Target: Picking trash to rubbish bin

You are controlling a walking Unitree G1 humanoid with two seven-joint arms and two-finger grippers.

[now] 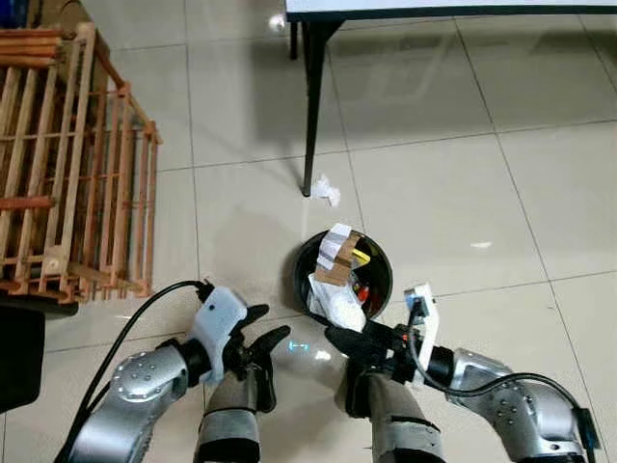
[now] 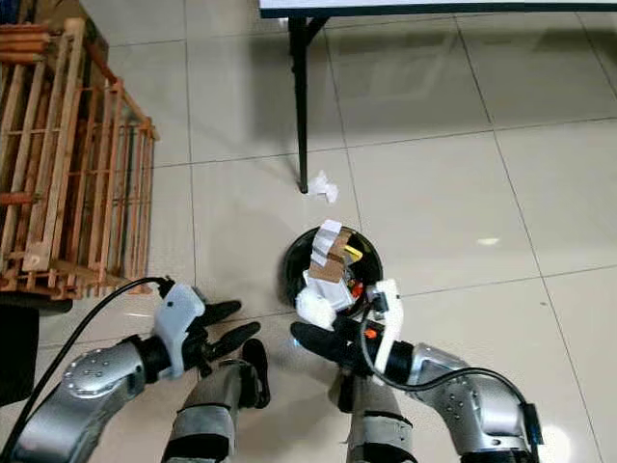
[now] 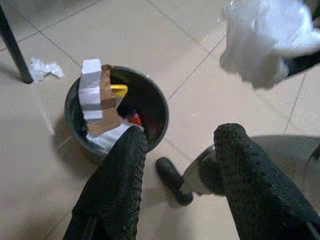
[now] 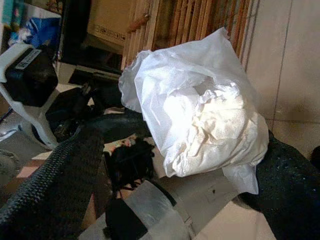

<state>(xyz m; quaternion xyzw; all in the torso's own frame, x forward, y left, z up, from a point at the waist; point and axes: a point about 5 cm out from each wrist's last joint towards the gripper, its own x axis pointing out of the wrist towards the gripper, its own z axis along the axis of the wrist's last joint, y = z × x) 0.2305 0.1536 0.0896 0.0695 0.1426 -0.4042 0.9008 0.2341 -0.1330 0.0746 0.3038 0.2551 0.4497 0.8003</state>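
The right gripper (image 1: 349, 328) pinches a crumpled white tissue (image 4: 200, 110) just beside a black rubbish bin (image 1: 380, 258) on the tiled floor. The left gripper (image 1: 258, 338) hovers nearby, fingers spread.

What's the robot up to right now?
Right pincer holds white tissue wad beside bin. Left pincer open. Another tissue scrap by table leg.

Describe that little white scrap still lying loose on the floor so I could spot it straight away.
Start at the dark table leg and follow it down to the tiled floor. The crumpled white paper scrap lies right beside its foot, just beyond the round black bin. Unlike the white wad gripped in the right hand, it lies free outside the bin, untouched.
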